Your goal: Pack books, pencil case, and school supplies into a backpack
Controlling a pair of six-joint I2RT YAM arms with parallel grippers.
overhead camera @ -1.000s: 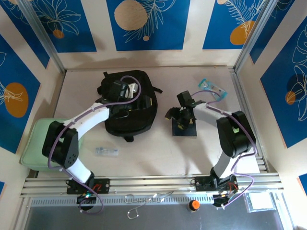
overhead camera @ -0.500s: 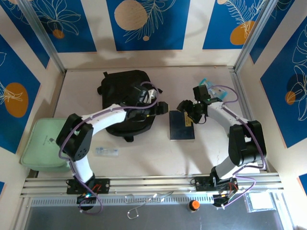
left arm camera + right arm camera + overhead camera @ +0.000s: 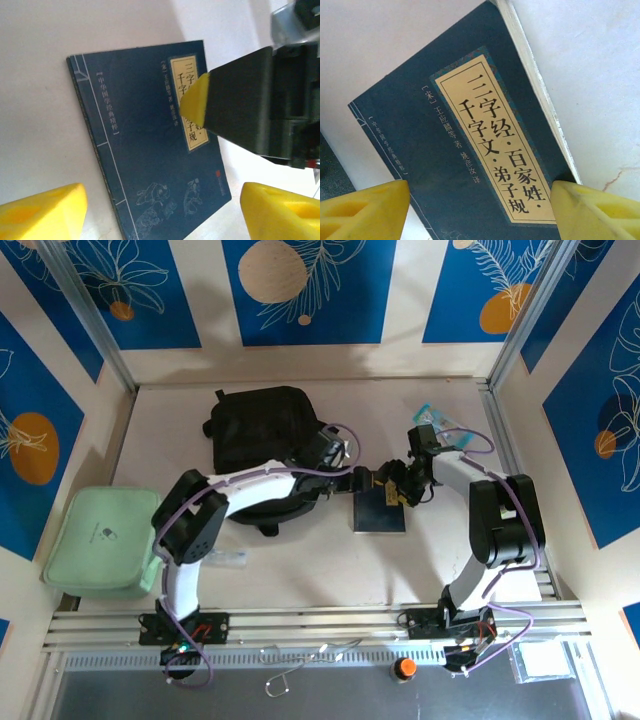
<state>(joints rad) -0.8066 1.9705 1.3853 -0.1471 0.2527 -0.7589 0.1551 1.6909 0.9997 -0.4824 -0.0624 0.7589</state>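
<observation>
One dark navy book (image 3: 380,514) with a yellow title label lies flat on the table, right of the black backpack (image 3: 258,435). My left gripper (image 3: 366,480) reaches across from the backpack side to the book's far end and hangs open over its cover (image 3: 150,150). My right gripper (image 3: 400,490) is open just above the label (image 3: 495,145), and one of its fingertips (image 3: 597,210) sits at the book's page edge. The right arm's black, yellow-tipped finger (image 3: 196,92) shows over the label in the left wrist view. The mint green zip case (image 3: 100,540) lies at the left edge.
A small clear packet (image 3: 224,557) lies on the table near the left arm. A blue-edged clear packet (image 3: 441,421) sits at the back right. Metal rails (image 3: 320,625) run along the near edge, and patterned walls close in three sides.
My left arm swung right from over the backpack to the book, its jaws narrowing a little. My right gripper drew back, then came down again over the book's label end.
</observation>
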